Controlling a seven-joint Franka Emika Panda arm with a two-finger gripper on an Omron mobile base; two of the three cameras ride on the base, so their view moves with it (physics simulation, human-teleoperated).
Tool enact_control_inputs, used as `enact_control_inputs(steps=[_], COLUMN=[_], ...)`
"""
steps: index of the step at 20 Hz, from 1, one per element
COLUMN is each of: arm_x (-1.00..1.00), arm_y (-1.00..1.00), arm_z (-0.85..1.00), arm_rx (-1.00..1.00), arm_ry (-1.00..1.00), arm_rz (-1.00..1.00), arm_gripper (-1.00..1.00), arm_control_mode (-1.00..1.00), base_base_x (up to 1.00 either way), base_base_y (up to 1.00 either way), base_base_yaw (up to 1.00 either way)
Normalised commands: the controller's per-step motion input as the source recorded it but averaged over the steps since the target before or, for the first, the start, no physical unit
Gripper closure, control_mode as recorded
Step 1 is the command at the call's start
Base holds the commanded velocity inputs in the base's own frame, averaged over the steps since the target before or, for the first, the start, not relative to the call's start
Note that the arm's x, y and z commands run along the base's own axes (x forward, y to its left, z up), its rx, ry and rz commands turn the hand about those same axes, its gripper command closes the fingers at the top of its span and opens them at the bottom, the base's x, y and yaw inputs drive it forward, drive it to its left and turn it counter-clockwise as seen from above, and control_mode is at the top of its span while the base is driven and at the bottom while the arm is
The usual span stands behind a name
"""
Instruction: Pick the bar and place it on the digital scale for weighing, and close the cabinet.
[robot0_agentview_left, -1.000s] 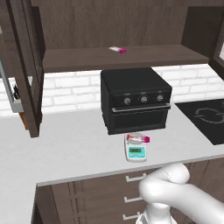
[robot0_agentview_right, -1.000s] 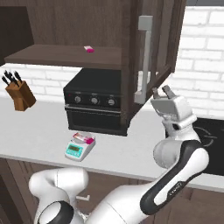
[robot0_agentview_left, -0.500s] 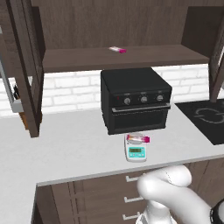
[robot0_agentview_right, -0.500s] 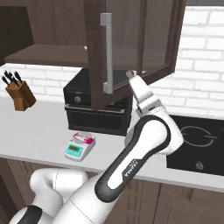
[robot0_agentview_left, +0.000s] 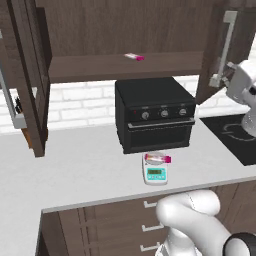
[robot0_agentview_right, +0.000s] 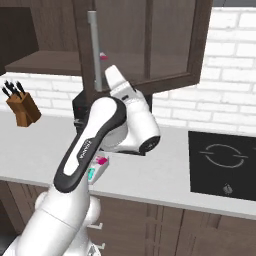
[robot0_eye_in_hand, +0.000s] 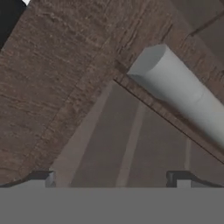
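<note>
Cabinet right door part-closed; bar rests on the digital scale.
Gripper, fingers spread and empty, faces the door's glass panel beside the vertical handle; door lies directly ahead of the hand.
</note>
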Motion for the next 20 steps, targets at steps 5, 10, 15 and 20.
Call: enact_control_inputs(steps=[5, 10, 15, 20], arm_x=[0.88, 1.0, 0.78, 0.63], arm_y=[0.87, 0.66, 0.35, 0.18], arm_z=[0.26, 0.02, 0.0, 0.0], arm_rx=[-0.11, -0.09, -0.04, -0.02], arm_ry=[0.09, 0.17, 0.06, 0.0], arm_rz=[-0.06, -0.01, 0.0, 0.0], arm_gripper=[-1.0, -1.0, -1.0, -1.0], arm_control_mode=[-1.0, -1.0, -1.0, -1.0], base_base_x=[0.0, 0.0, 0.0, 0.0], base_base_y=[0.0, 0.0, 0.0, 0.0], base_base_yaw=[0.0, 0.0, 0.0, 0.0])
